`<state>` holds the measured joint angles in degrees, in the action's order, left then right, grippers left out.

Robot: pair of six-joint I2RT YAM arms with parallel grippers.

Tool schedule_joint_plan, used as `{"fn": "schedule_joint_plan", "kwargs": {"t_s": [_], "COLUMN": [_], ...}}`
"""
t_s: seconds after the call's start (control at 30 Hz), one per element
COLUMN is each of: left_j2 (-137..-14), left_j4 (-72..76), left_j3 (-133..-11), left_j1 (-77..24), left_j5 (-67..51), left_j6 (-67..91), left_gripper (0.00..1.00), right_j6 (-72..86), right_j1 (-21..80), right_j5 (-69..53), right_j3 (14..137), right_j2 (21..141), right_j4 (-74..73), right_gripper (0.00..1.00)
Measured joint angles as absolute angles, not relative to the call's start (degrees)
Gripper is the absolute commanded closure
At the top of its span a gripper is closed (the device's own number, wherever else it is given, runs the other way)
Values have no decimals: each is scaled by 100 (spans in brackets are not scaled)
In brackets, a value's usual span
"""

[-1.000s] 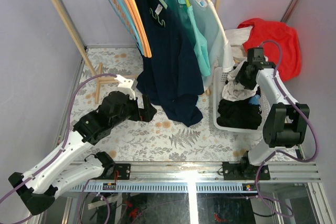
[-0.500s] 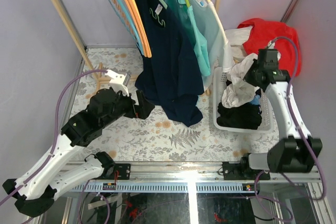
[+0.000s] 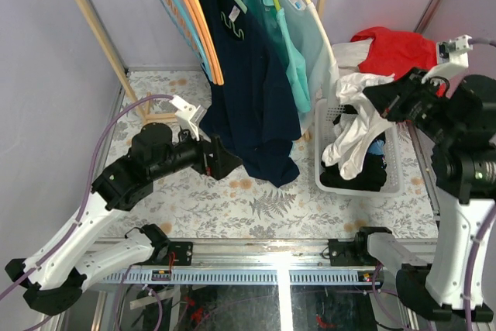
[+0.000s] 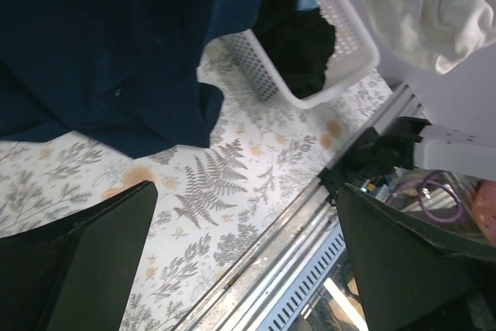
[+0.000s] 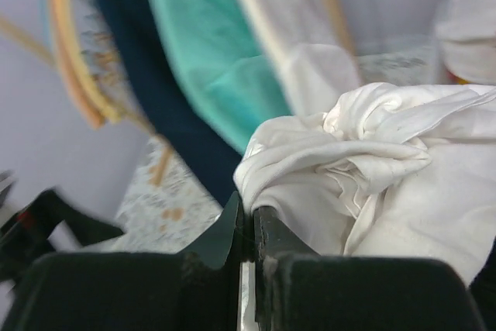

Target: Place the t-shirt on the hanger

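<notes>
Right gripper [image 3: 373,98] pinches the t-shirt [image 3: 355,128] above the laundry basket [image 3: 319,162], left gripper [image 3: 223,162] jaws wide; mounting on upper-centre hanger [image 3: 318,25] remains.

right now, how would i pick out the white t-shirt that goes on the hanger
Find the white plastic laundry basket on the scene's right side. Hanging over it, pinched in the right gripper, is the crumpled plain white t-shirt. It alone is lifted, unlike the black clothes in the basket and the red garment behind.
</notes>
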<state>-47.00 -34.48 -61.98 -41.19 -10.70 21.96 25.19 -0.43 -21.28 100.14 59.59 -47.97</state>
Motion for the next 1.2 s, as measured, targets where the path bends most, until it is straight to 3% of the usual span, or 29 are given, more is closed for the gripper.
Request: {"fn": "schedule_joint_plan", "kwargs": {"t_s": [0.3, 0.57, 0.9, 1.2], "left_j2": [-5089, -5384, -6823, -7548], "left_j4": [-2856, -1857, -1658, -1492], "left_j3": [-6611, -6674, -7570, -7765], "left_j1": [-4119, -4418, -6530, -7301], "left_j5": [-2021, -2526, -1227, 270], "left_j6": [2241, 2620, 2346, 2222], "left_gripper": [0, 0, 0, 0], "right_j6": [3208, 3879, 4357, 4619], "right_j1": [-32, -16, -16, -16], "right_j5": [-4038, -4091, -3387, -3242], "right_j3": [9411, 7929, 7721, 7607], "right_j2": [5332, 5109, 5170, 4864], "right_j4": [-3920, -3225, -3142, -3181], "right_gripper": [100, 100, 100, 100]}}
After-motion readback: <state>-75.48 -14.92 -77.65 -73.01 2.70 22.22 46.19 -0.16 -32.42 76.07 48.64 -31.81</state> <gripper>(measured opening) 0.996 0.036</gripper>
